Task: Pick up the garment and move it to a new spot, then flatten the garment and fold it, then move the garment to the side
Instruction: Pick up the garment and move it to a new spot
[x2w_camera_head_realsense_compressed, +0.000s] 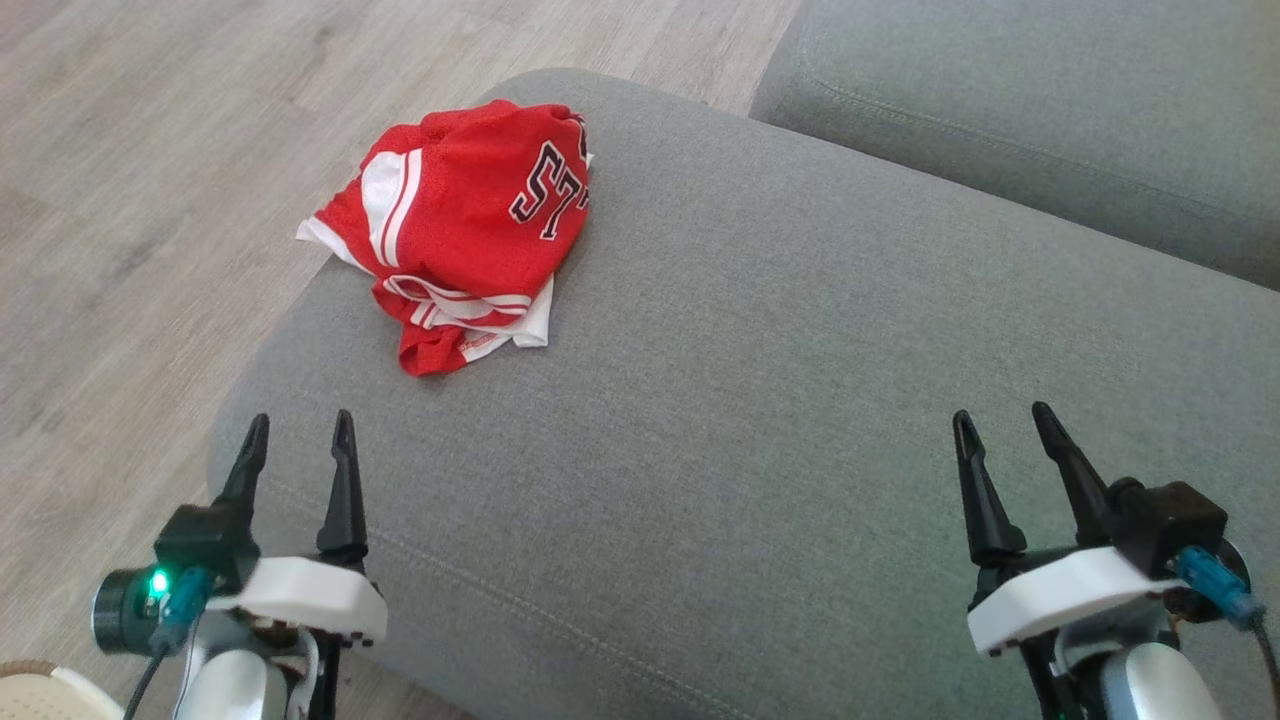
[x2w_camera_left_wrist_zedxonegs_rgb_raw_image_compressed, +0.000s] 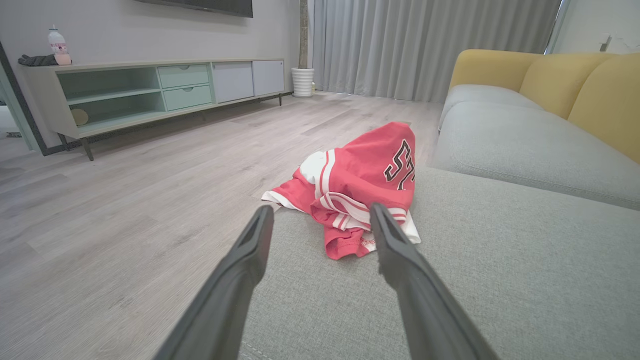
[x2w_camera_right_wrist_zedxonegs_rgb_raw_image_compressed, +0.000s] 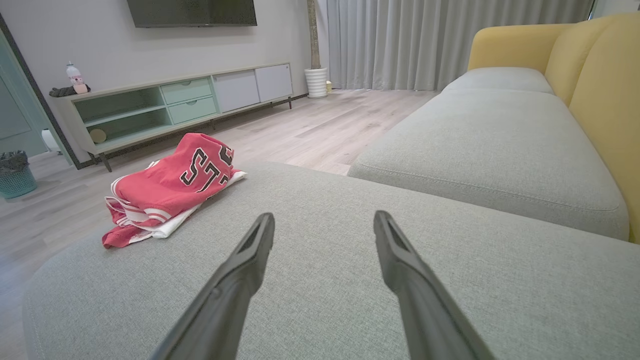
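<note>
The garment (x2w_camera_head_realsense_compressed: 460, 225) is a red jersey with white stripes and dark lettering, crumpled in a heap at the far left edge of the grey sofa cushion (x2w_camera_head_realsense_compressed: 760, 420); one corner hangs over the edge. It lies ahead of my left gripper (x2w_camera_head_realsense_compressed: 297, 432), which is open and empty near the cushion's front left. The left wrist view has the jersey (x2w_camera_left_wrist_zedxonegs_rgb_raw_image_compressed: 357, 187) just beyond the open fingertips of that gripper (x2w_camera_left_wrist_zedxonegs_rgb_raw_image_compressed: 321, 214). My right gripper (x2w_camera_head_realsense_compressed: 997, 420) is open and empty at the front right, far from the jersey (x2w_camera_right_wrist_zedxonegs_rgb_raw_image_compressed: 167, 192), as its own gripper (x2w_camera_right_wrist_zedxonegs_rgb_raw_image_compressed: 324, 222) view confirms.
A second grey cushion (x2w_camera_head_realsense_compressed: 1030, 110) lies beyond, with yellow backrests (x2w_camera_right_wrist_zedxonegs_rgb_raw_image_compressed: 600, 95) to the right. Wooden floor (x2w_camera_head_realsense_compressed: 150, 170) runs along the left of the cushion. A low TV cabinet (x2w_camera_left_wrist_zedxonegs_rgb_raw_image_compressed: 150, 92) stands by the far wall.
</note>
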